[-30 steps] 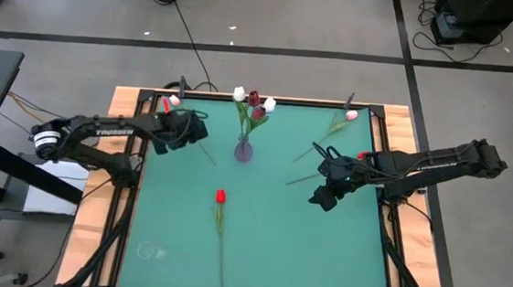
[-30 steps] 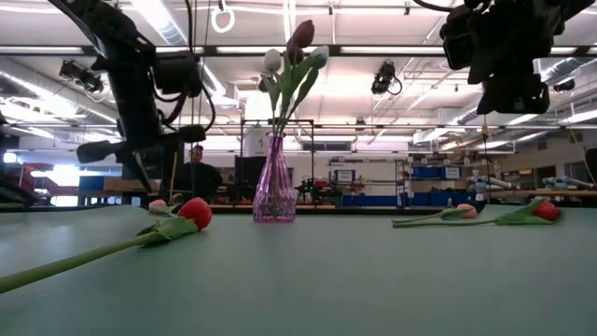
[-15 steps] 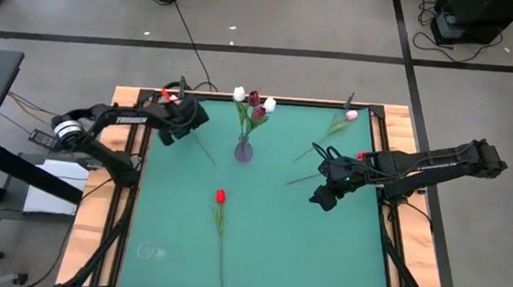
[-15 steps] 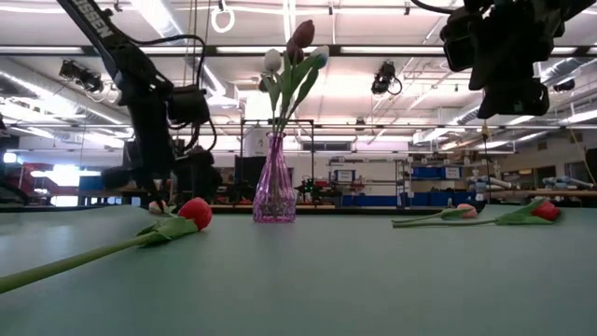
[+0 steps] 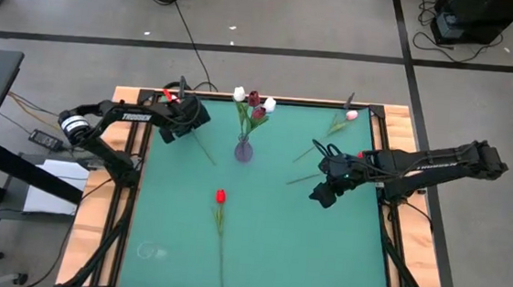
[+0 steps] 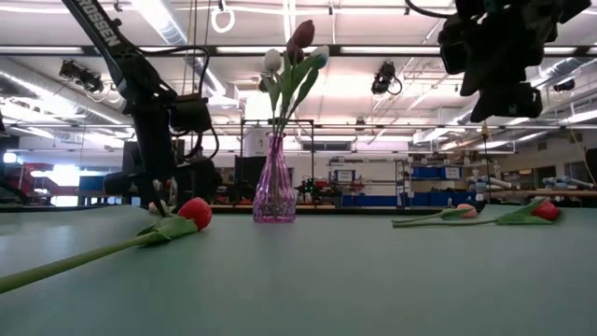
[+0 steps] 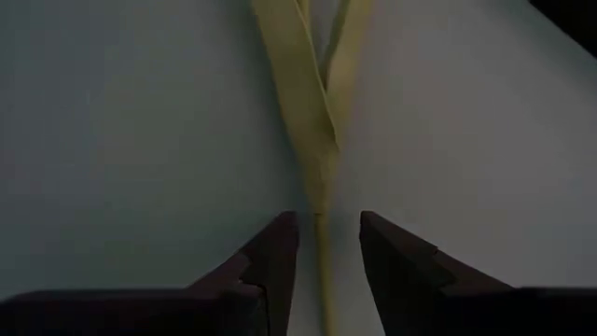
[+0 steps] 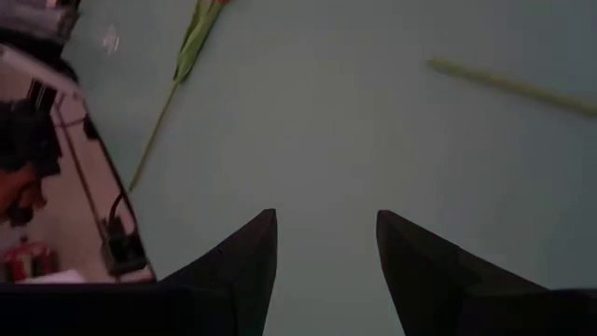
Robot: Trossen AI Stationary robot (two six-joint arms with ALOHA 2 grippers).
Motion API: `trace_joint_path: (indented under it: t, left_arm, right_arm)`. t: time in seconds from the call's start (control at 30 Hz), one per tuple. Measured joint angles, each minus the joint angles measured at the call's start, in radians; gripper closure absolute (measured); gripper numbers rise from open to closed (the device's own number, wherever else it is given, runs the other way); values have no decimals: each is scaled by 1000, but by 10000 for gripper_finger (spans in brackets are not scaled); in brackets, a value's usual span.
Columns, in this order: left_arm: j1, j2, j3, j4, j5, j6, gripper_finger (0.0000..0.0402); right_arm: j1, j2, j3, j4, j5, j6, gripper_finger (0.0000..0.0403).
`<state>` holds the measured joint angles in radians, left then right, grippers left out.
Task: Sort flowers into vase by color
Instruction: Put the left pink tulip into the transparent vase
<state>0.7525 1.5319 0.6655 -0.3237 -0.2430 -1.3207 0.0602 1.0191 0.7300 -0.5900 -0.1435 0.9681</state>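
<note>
A clear purple vase (image 5: 243, 149) (image 6: 274, 187) stands at the table's far middle, holding white and dark red tulips by their stems. A bright red tulip (image 5: 220, 196) (image 6: 194, 213) lies flat in the middle. My left gripper (image 5: 183, 119) (image 7: 326, 224) is low at the far-left corner, open, with a finger on either side of a lying tulip's stem (image 7: 322, 187) (image 5: 203, 148) just below where its leaves fork; its head is hidden under the arm. My right gripper (image 5: 319, 199) (image 8: 326, 219) hovers open over the right half.
A pink tulip (image 5: 351, 115) (image 6: 464, 212) lies near the far-right corner. A red one (image 6: 546, 211) lies beside the right arm, with loose stems (image 5: 301, 179) next to my right gripper. Wooden rails (image 5: 124, 197) border the green mat.
My left gripper has moved toward the table's far-left corner and come down to the mat, tipping to point downward over the lying tulip's stem. The right arm and the flowers have kept still.
</note>
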Motion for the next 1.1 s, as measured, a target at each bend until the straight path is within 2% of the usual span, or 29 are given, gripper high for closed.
trace_joint_path:
  t: [0.13,0.33,0.57,0.7,0.83,0.93,1.1]
  left_arm:
    - [0,8,0,-16,-5,9,304]
    - [2,9,-2,-27,-13,65,387]
    - [5,-40,-6,-32,28,110,395]
    - [-28,-162,-9,-102,73,149,396]
    - [-93,-318,-8,-197,65,197,396]
    - [-170,-440,-8,-238,68,255,396]
    - [-351,-618,-7,-241,80,342,396]
  right_arm:
    - [-53,-1,0,6,20,-23,211]
    - [-122,-21,0,43,22,-84,224]
    - [-155,-41,0,201,17,-123,236]
    - [-155,-35,0,338,12,-152,236]
    - [-156,-19,0,432,29,-194,235]
    - [-146,-8,0,491,74,-287,234]
    - [-111,17,0,576,48,-376,233]
